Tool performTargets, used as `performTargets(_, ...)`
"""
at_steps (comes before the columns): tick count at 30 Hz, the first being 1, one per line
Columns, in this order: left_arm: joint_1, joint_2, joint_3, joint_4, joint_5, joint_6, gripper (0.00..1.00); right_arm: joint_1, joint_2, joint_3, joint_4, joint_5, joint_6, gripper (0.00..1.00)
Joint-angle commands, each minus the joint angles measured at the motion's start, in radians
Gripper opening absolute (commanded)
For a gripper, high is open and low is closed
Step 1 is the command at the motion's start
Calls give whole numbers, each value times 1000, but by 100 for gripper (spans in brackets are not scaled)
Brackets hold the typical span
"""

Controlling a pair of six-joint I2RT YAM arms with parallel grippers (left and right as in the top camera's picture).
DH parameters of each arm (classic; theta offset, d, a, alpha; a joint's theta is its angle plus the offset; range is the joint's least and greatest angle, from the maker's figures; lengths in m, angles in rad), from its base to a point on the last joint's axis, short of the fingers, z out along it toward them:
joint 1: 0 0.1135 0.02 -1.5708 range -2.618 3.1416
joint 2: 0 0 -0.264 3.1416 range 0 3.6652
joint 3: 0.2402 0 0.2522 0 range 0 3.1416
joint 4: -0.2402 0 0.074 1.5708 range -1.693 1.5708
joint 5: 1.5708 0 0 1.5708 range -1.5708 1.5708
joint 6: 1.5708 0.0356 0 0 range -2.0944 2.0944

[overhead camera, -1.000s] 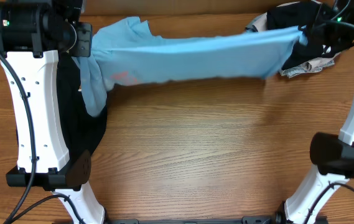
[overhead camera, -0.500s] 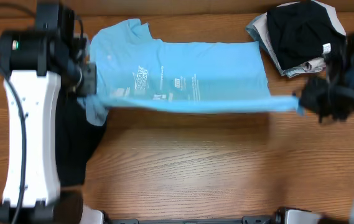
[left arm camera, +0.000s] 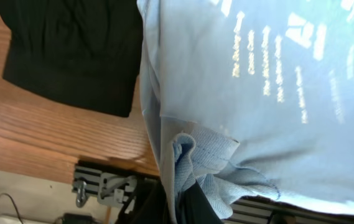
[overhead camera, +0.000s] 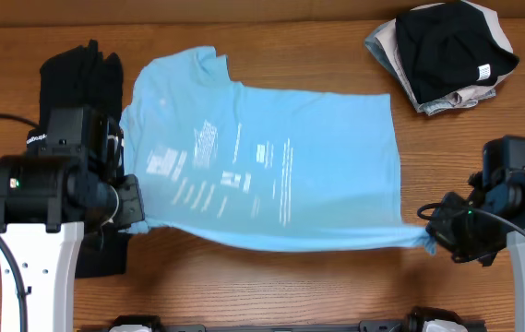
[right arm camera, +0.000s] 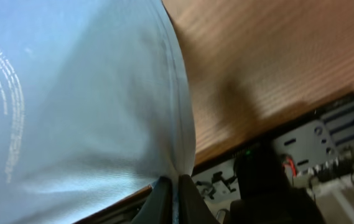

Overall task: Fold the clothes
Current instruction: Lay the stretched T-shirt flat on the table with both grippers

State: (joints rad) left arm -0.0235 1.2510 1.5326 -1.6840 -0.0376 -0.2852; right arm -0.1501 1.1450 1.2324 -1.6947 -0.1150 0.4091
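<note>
Our left gripper (overhead camera: 138,214) and right gripper (overhead camera: 431,238) each pinch a near corner of the blue T-shirt (overhead camera: 271,166); its white lettering (overhead camera: 234,171) is too small to read

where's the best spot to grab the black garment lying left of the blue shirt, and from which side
Probably the far end of the black garment, from above on its outer left side. That end lies bare and bunched, while the left arm covers its middle and the blue shirt borders its right edge.
</note>
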Motion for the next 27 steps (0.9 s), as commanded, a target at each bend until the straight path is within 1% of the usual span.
performTargets(1, 12, -20, -56, 34, -16, -45, 4, -3, -7, -31, 26, -11, 34, 4)
performTargets(7, 12, 15, -219, 272, -31, -44, 4, -2, 58, -33, 146, 0, 33, 4)
performTargets(10, 12, 66, -269, 380, -76, -44, 4, -2, 106, -33, 217, 10, 24, 4)
performTargets(17, 12, 233, -275, 587, -124, -31, 4, -2, 244, -33, 389, 10, -17, 4)
performTargets(22, 12, 365, -275, 788, -129, -6, 4, -2, 351, -34, 492, 10, -24, 4)
performTargets(27, 12, 478, -275, 909, -128, -6, 4, -1, 441, -34, 564, 10, -44, 4)
